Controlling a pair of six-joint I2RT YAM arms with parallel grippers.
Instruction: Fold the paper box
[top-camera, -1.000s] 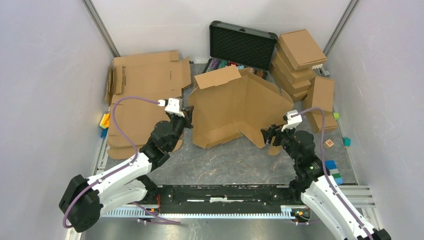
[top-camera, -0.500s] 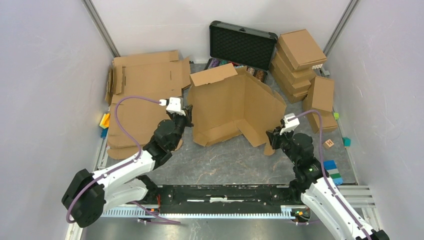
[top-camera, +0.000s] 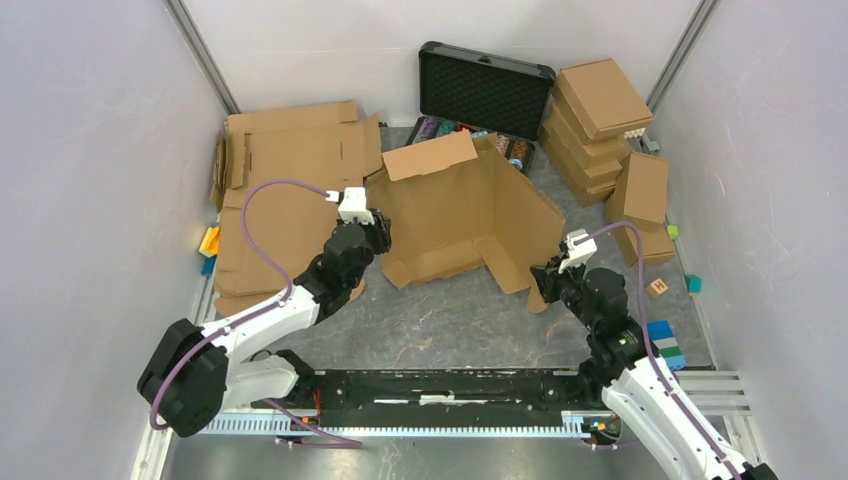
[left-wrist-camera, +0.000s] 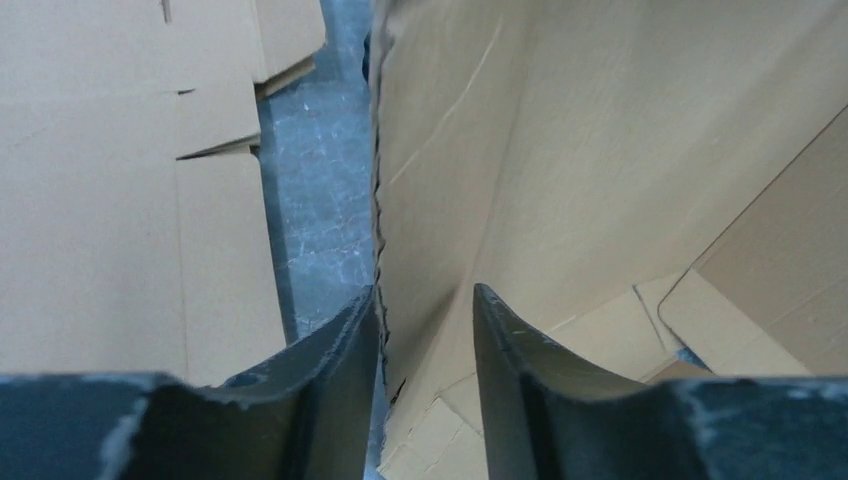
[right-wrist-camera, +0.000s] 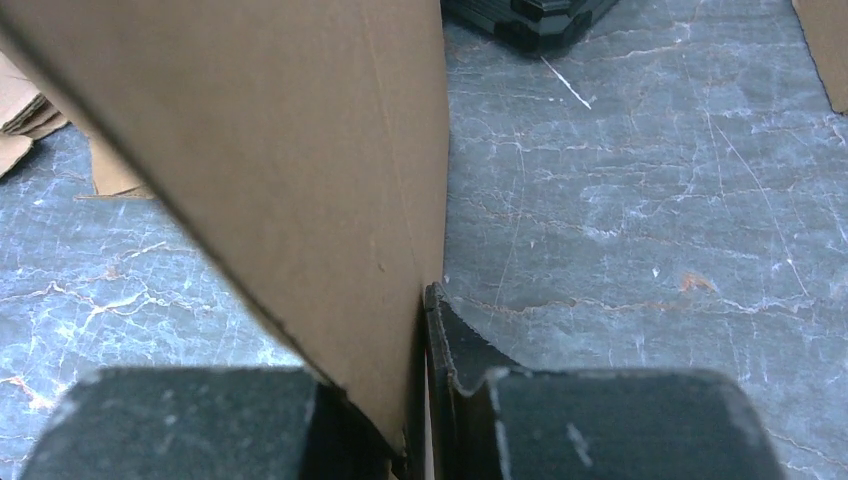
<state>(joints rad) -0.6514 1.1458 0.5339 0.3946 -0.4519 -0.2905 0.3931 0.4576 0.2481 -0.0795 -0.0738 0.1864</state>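
Note:
The paper box (top-camera: 470, 215) is a brown cardboard die-cut piece in the middle of the table, its panels bent up into a rough corner. My left gripper (top-camera: 378, 236) is at its left edge. In the left wrist view the left gripper (left-wrist-camera: 423, 300) is open: the box's raw edge (left-wrist-camera: 400, 200) lies against the left finger, with a gap to the right finger. My right gripper (top-camera: 545, 283) is at the box's near right flap. In the right wrist view the right gripper (right-wrist-camera: 415, 330) is shut on that flap (right-wrist-camera: 300, 150), which hides the left finger.
A black foam-lined case (top-camera: 487, 85) stands open at the back. Folded cardboard boxes (top-camera: 595, 110) are stacked at the back right, another box (top-camera: 640, 195) beside them. Flat cardboard sheets (top-camera: 285, 170) lie at the left. Small coloured blocks (top-camera: 662, 335) sit at the right.
The left gripper has opened and moved down the box's left edge. The right gripper has closed on the right flap. The box has shifted slightly left and away.

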